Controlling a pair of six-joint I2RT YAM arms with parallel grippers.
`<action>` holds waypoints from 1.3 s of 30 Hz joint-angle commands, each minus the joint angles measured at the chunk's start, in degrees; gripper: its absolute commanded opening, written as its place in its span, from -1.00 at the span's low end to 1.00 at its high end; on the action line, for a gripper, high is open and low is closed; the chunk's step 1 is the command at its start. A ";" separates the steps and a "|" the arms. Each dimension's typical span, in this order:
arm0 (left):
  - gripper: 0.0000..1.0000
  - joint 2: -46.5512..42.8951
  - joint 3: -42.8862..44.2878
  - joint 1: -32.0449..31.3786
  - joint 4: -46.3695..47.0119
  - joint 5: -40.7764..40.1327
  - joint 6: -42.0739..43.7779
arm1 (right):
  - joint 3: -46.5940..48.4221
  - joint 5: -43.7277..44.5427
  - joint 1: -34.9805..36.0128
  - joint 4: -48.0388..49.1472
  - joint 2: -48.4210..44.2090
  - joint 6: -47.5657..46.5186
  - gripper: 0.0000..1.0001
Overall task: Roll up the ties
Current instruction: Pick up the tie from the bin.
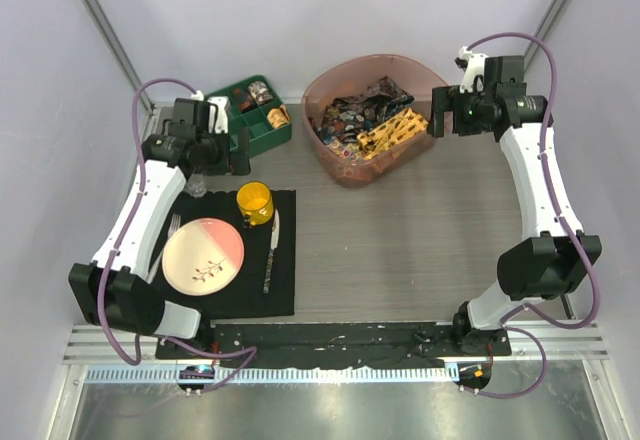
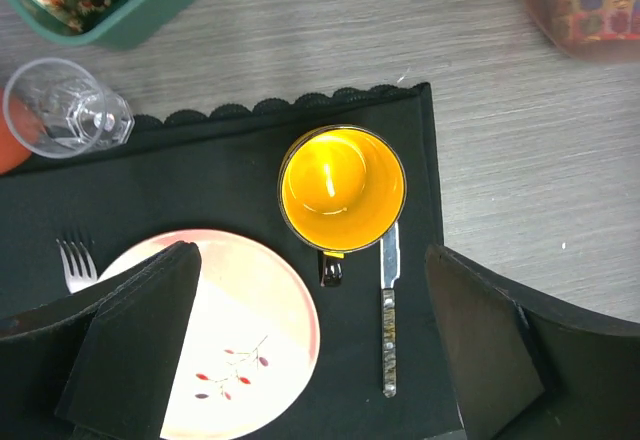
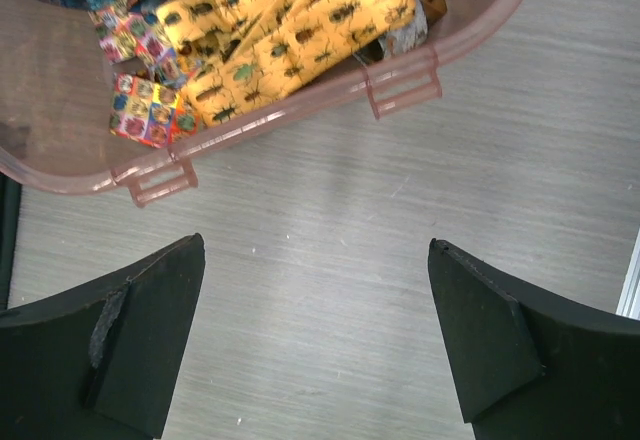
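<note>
My right gripper (image 3: 315, 243) hangs wide and empty just beside the pink tub (image 3: 405, 82) holding the heaped ties (image 3: 290, 35), perhaps four; left gripper (image 2: 310, 252) equally wide, well apart from that tub.

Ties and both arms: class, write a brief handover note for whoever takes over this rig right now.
Left end effector: open, empty, above the yellow mug on the black mat.
Right end effector: open, empty, over bare table beside the pink tub.
Ties: yellow-orange tie and dark printed ties lie heaped in the tub.
Done: three ties rolled and in the green divided box.
To do: take each remaining tie out and roll it.
</note>
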 commanded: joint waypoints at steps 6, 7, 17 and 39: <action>0.99 -5.66 2.96 0.09 0.65 3.80 7.86 | 11.09 -2.00 -0.20 3.71 8.09 1.54 0.96; 0.99 -6.27 2.61 0.09 0.73 4.85 8.13 | 13.71 -2.43 -0.12 3.89 9.24 1.63 0.96; 0.99 -7.34 2.69 0.53 1.00 4.16 12.35 | 33.16 1.60 1.81 4.42 28.23 -2.23 0.96; 0.99 -1.98 6.38 0.44 1.44 4.95 12.88 | 39.84 5.20 4.98 5.30 46.96 -8.65 0.96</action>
